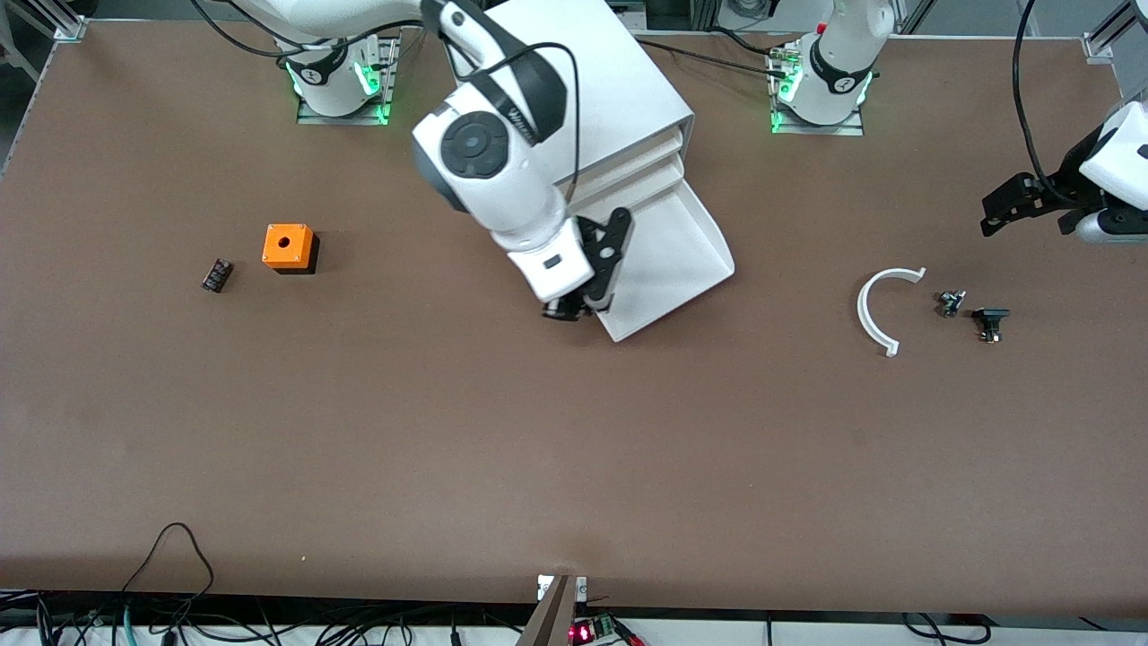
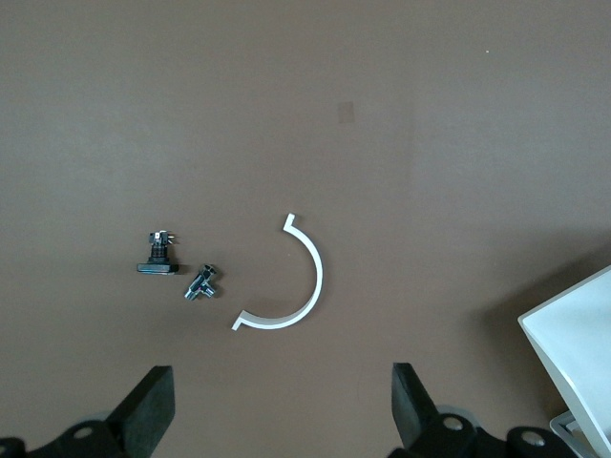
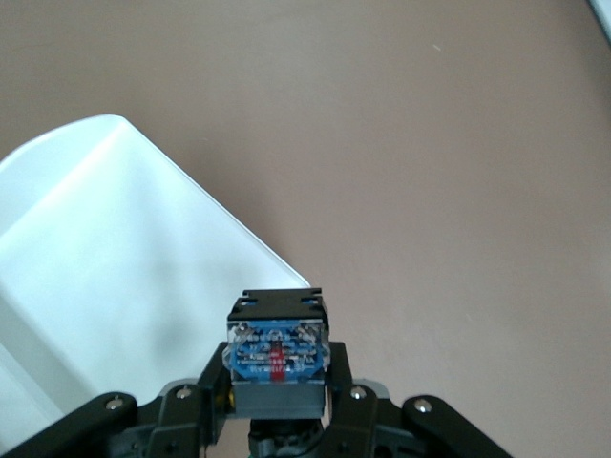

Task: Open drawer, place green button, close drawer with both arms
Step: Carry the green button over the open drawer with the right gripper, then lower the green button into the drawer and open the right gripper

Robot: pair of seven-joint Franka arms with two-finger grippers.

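White arc [image 1: 861,309] nearest. Right gripper [image 1: 567,309] clamps what looks like the button [image 3: 277,355]; open drawer [image 1: 682,269] at 2 o'clock. Left gripper [image 2: 282,408] waits, wide open and empty.

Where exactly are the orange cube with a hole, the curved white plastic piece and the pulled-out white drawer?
Orange cube with a hole [image 1: 288,244]: front view, top face.
Curved white plastic piece [image 1: 865,316]: front view, arc's middle.
Pulled-out white drawer [image 1: 674,260]: front view, inside floor.
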